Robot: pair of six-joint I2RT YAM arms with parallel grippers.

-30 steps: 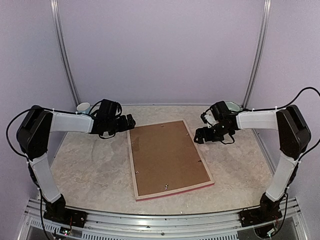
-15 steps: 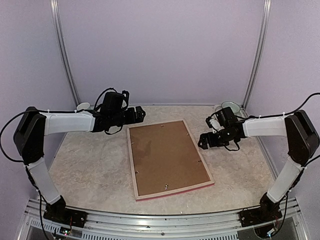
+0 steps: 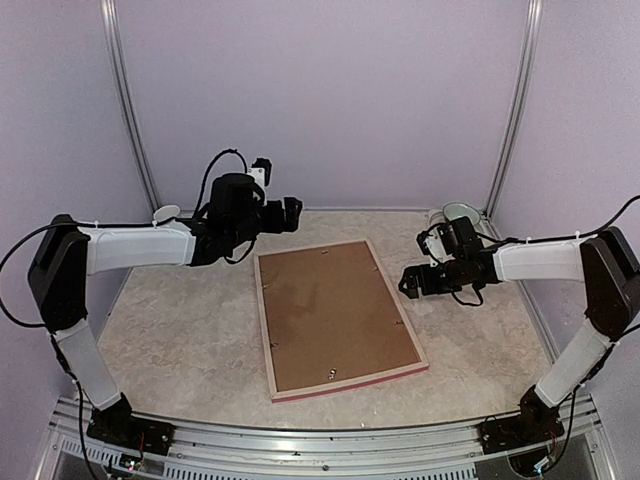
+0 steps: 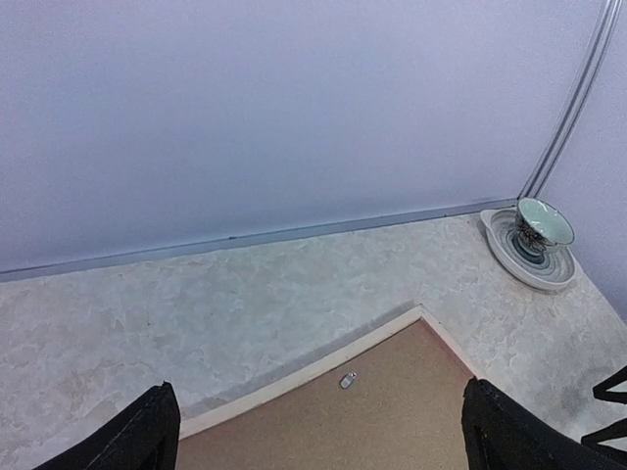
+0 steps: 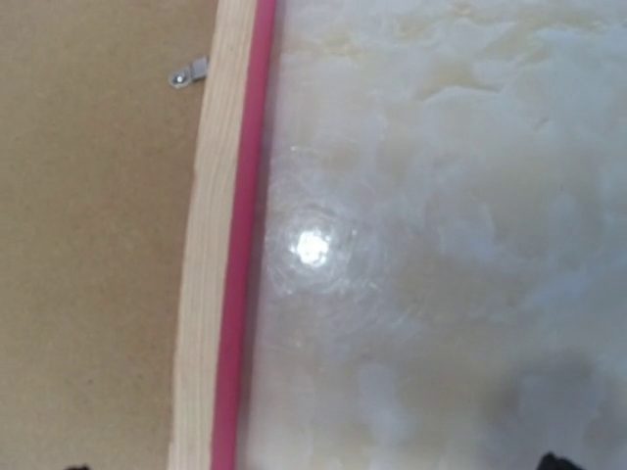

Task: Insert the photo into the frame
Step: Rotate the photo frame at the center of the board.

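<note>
The frame (image 3: 266,330) lies face down in the middle of the table, pale wood back up, with a pink edge along its near side. A brown backing board (image 3: 335,315) fills its opening. The photo is hidden. My left gripper (image 3: 288,214) hovers open above the frame's far left corner. In the left wrist view that gripper (image 4: 318,446) straddles the frame's far rail (image 4: 294,380) and a small metal clip (image 4: 347,380). My right gripper (image 3: 408,283) hangs open at the right rail. In the right wrist view this gripper (image 5: 313,464) straddles the frame's wooden rail (image 5: 208,245).
A patterned bowl (image 4: 544,220) on a plate (image 4: 529,266) stands in the far right corner of the table. A white cup (image 3: 165,213) sits by the far left corner, behind the left arm. Purple walls close in the table on three sides.
My left arm has risen and swung right, toward the frame's far left corner. My right arm has moved a little right and down at the right rail. The frame has not moved.
</note>
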